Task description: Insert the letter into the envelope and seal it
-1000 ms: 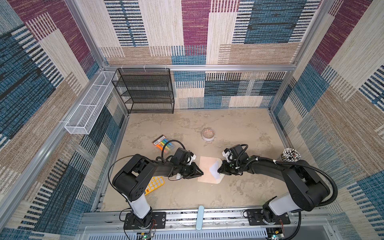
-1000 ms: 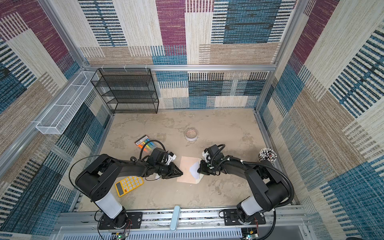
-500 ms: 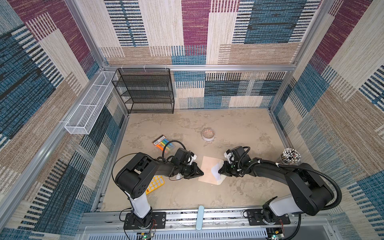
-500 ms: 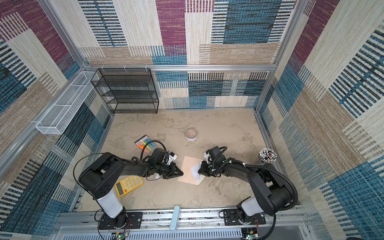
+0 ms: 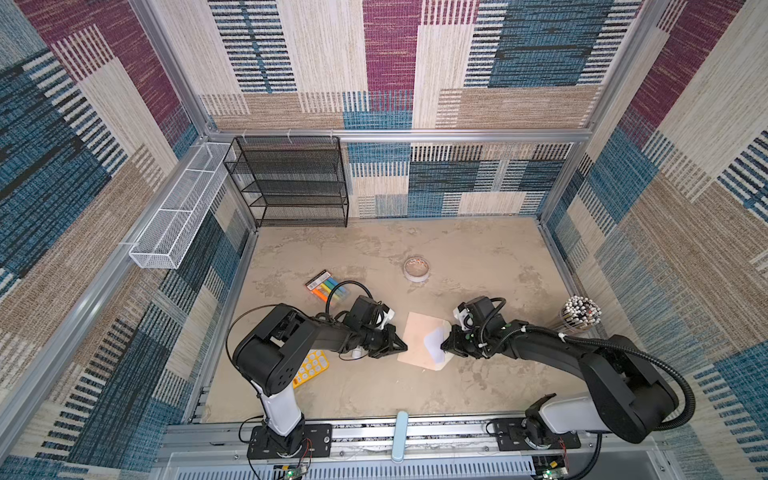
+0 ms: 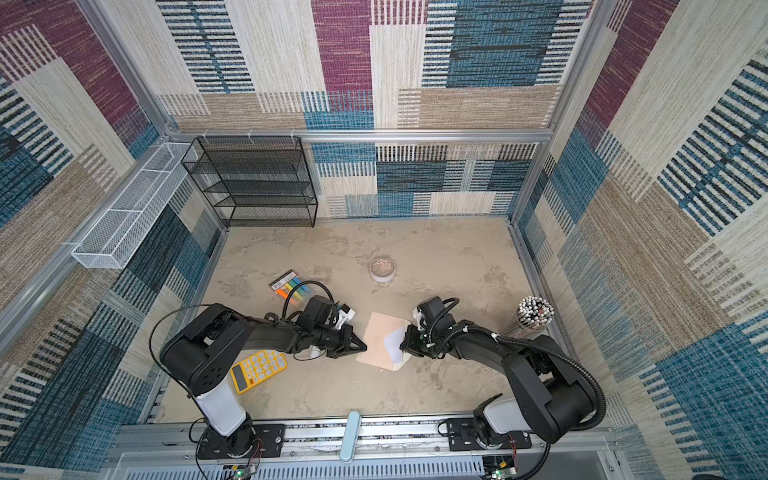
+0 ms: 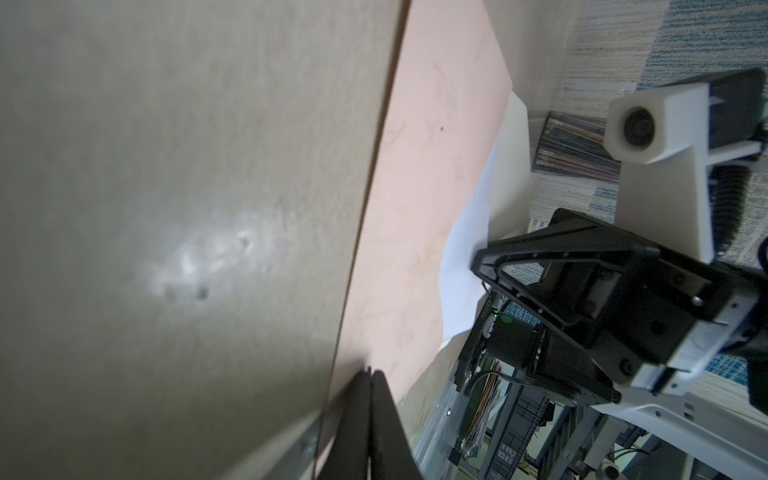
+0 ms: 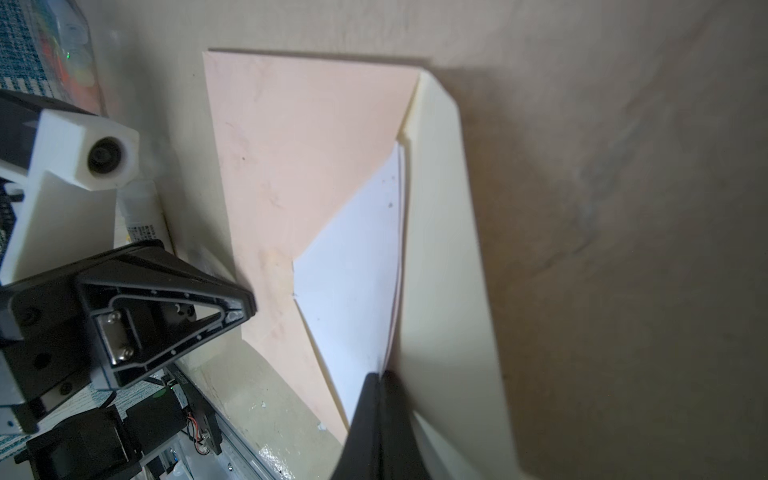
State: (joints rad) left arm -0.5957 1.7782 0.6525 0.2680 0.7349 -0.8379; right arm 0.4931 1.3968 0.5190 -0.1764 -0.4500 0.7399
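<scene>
The letter (image 8: pixel 353 266) shows as a white wedge at the mouth of the envelope (image 8: pixel 299 158), which lies flat on the tabletop (image 5: pixel 374 395), lower middle in both top views. The rest of the sheet is out of sight. It looks tucked into the pocket, but I can't say how deep. The cream flap (image 8: pixel 444 249) stands open along the envelope's right side, raised off the table.

The right gripper (image 8: pixel 376 376) has its jaws pressed together on the letter's exposed edge, hard against the flap's fold. At the envelope's left edge the left gripper (image 7: pixel 370 372) is squeezed down to nothing as well. Its tips sit on the peach border, and it looks to be nipping that edge to steady it.

By my reading this is the insertion step, and late in it. The next move calls for driving the sheet in until no white shows, letting go without dragging it back out, then bringing the flap over and pressing it flat. The paper is thin, so buckling at the mouth is the risk.

Further out, a yellow calculator (image 6: pixel 259 370) sits at lower left, with a pack of highlighters (image 5: pixel 328 286) above it. A round tin (image 5: pixel 417 268) is up centre and a cup of pencils (image 5: pixel 579 311) at right. All are well apart from the envelope.
</scene>
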